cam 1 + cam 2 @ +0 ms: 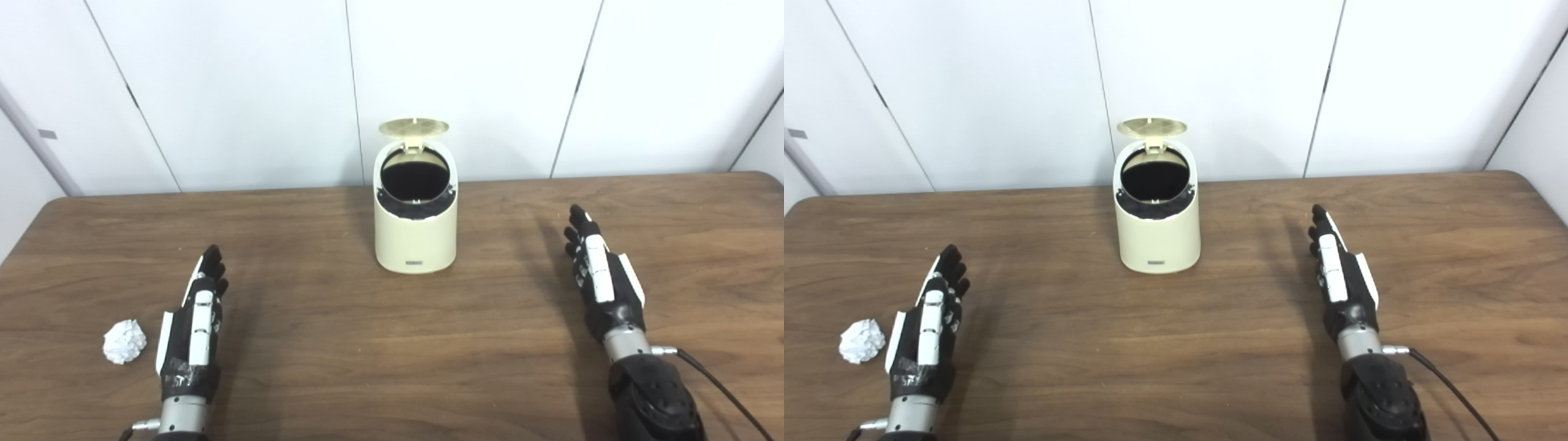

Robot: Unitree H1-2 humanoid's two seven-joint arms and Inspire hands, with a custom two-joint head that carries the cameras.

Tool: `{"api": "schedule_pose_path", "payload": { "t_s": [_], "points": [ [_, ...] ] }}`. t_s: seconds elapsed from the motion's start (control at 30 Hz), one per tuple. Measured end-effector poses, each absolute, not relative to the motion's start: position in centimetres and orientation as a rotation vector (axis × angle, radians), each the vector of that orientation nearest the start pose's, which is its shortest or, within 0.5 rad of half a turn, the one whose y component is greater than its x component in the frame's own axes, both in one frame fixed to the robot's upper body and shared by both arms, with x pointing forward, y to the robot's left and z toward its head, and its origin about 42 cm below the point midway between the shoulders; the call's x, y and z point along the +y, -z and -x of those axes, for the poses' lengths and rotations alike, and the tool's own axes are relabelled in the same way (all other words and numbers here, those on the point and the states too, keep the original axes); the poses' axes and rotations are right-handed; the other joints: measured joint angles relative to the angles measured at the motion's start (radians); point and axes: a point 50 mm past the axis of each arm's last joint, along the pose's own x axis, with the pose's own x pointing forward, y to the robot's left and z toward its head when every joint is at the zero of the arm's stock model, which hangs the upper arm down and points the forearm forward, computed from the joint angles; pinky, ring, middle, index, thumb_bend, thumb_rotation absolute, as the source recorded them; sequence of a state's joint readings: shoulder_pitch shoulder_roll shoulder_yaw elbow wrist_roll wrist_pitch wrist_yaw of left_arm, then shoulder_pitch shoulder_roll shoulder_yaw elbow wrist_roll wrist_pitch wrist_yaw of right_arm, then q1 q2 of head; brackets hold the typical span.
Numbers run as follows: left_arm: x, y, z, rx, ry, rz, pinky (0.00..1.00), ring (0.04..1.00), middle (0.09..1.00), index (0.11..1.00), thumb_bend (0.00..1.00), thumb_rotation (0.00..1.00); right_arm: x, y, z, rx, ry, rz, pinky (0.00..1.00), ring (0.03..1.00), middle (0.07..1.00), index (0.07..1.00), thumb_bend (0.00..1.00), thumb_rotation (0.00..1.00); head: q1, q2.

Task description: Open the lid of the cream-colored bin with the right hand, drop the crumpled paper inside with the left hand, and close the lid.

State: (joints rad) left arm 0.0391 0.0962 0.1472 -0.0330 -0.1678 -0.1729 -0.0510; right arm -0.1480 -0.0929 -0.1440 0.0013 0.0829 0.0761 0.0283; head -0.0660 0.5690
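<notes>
The bin [416, 217] stands mid-table with its lid [413, 127] up, so opening looks done. The paper ball [124, 341] lies just beside the left hand [193, 324], ungrasped. Both it and the right hand [603, 282] appear empty, fingers extended.

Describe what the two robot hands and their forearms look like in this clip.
Both are black with white plates along the backs and edges. The left robot hand has dark tape wrapped near its base, above a silver wrist cuff. The right robot hand has a similar silver cuff joining a bulky black forearm dotted with small holes, and a thin black cable trails from the wrist.
</notes>
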Motion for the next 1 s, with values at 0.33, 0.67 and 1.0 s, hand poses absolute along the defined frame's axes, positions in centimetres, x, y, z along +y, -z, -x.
{"api": "schedule_pose_path", "payload": {
  "t_s": [0.33, 0.67, 1.0],
  "points": [
    [28.4, -11.2, -26.7, -0.18, -0.107, 0.048, 1.0, 0.996, 0.984, 0.968, 0.43, 0.86, -27.0, -13.4, -32.3, -0.071, 0.071, -0.012, 1.0, 0.997, 0.994, 0.962, 0.44, 0.97, 0.021, 0.025],
    [28.2, -11.2, -26.7, -0.182, -0.109, 0.034, 1.0, 0.986, 0.979, 0.958, 0.47, 0.82, -28.3, -13.4, -32.3, -0.082, 0.066, -0.005, 1.0, 1.0, 1.0, 0.972, 0.46, 0.99, 0.175, 0.034],
    [26.8, -11.1, -27.0, -0.182, -0.118, 0.006, 1.0, 0.968, 0.965, 0.958, 0.43, 0.85, -30.6, -12.8, -32.3, -0.077, 0.056, -0.054, 1.0, 1.0, 1.0, 0.983, 0.43, 0.98, 0.336, 0.051]
  ]
}}
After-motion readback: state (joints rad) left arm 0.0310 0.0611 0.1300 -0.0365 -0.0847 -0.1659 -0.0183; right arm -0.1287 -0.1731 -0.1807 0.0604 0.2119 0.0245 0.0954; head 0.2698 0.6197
